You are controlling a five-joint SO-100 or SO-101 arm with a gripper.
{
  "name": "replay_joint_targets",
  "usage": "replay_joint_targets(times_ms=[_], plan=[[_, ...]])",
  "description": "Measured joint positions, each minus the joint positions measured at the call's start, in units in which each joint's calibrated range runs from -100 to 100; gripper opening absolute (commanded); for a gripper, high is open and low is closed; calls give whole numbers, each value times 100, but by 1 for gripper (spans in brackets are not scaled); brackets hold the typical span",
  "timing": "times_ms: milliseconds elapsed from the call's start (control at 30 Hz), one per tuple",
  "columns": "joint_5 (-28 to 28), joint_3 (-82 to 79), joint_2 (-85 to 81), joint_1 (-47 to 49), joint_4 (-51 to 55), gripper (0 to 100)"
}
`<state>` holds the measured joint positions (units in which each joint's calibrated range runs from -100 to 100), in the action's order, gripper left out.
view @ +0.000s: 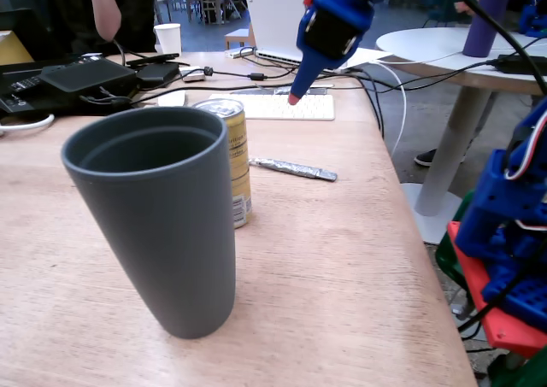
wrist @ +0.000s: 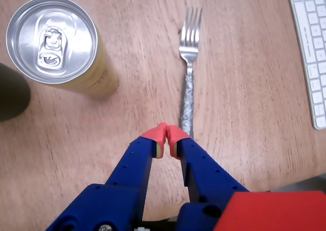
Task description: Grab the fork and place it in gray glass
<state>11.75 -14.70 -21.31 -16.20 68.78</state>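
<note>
Hovering above the wooden bench (view: 342,259), the blue hand (wrist: 166,134) has its two red-tipped fingers (wrist: 154,134) pressed together with nothing between them. In the fixed view the hand (view: 294,97) hangs in the air with its tip pointing down, over the far part of the bench near a white keyboard (view: 282,106).

In the wrist view the fork (wrist: 188,73) lies flat on the wood just past the fingertips. Its long axis runs almost straight up and down the picture: the four tines point to the top edge, away from the hand, and the handle, wrapped in crinkled silver tape, runs back toward the right fingertip, where its end passes out of sight. In the fixed view only the taped handle (view: 293,169) shows, lying to the right of the can, with the tine end hidden behind it.

A yellow drink can (wrist: 56,47) stands upright to the left of the fork in the wrist view, well apart from it, its silver top sealed with the pull tab flat. Small print on its side (view: 240,169) is too small to read.

The gray glass (view: 158,225) stands upright nearest the fixed camera, in front of the can, and is empty as far as its inside shows. A white paper cup (view: 168,38) stands at the far end of the bench.
</note>
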Motion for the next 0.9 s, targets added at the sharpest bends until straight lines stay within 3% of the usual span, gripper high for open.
replay_joint_targets(times_ms=[367, 500, 900], plan=[[-5, 0, 752, 0, -58, 0], [0, 9, 1306, -28, -638, 13], [-10, 406, 2015, -178, -828, 14]])
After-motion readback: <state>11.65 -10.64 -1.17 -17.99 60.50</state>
